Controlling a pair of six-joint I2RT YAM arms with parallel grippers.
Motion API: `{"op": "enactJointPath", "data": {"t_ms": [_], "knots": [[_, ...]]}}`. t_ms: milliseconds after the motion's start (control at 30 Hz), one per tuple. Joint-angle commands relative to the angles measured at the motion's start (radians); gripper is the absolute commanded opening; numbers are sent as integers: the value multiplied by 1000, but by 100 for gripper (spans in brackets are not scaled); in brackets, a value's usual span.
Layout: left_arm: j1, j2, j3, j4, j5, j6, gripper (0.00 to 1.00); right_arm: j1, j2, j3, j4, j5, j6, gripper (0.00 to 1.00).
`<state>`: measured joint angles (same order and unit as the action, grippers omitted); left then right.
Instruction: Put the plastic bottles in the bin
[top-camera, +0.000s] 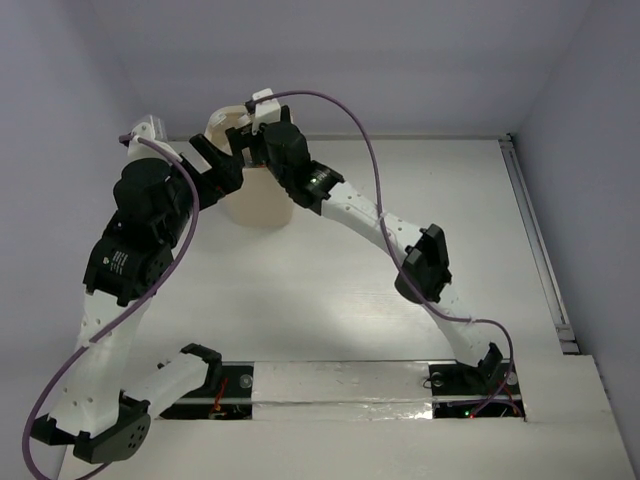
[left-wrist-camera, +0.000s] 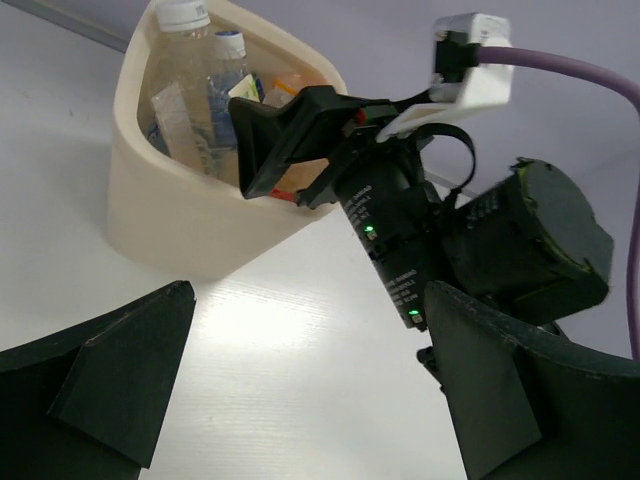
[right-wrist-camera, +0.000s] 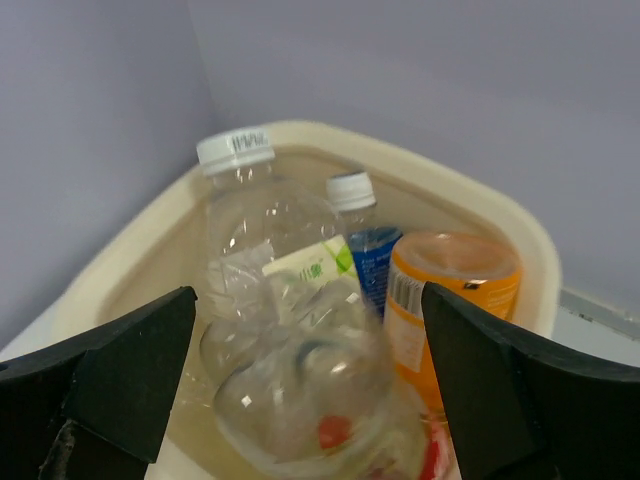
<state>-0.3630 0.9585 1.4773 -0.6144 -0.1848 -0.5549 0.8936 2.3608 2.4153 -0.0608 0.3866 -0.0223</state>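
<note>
The cream-beige bin (top-camera: 258, 208) stands at the back of the table, left of centre. In the right wrist view its rim (right-wrist-camera: 482, 205) rings several plastic bottles: a clear one with a white cap (right-wrist-camera: 238, 190), a blue-labelled one (right-wrist-camera: 368, 252), an orange one (right-wrist-camera: 452, 285), and a clear one lying base-up (right-wrist-camera: 310, 400) with red showing through it. My right gripper (right-wrist-camera: 310, 390) hangs open and empty just above them; it shows over the bin in the top view (top-camera: 248, 138). My left gripper (left-wrist-camera: 310, 390) is open and empty over bare table beside the bin (left-wrist-camera: 165, 215).
The right arm's wrist (left-wrist-camera: 420, 250) and its purple cable (left-wrist-camera: 590, 75) fill the space just right of the bin. The back wall runs close behind the bin. A rail (top-camera: 535, 240) lines the table's right edge.
</note>
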Motion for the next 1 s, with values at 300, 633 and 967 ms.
{"op": "enactJointPath", "data": {"t_ms": [300,633,967], "knots": [[-5,13,164,41,13,-39,99,-38,-570,-288,-48,-38,234,99],[-5,-61,23,71,54,-27,99,-38,-1592,-1382,-147,15,621,0],[-5,-112,-135,165,149,-94,99,-38,-1813,-1437,-378,146,651,92]]}}
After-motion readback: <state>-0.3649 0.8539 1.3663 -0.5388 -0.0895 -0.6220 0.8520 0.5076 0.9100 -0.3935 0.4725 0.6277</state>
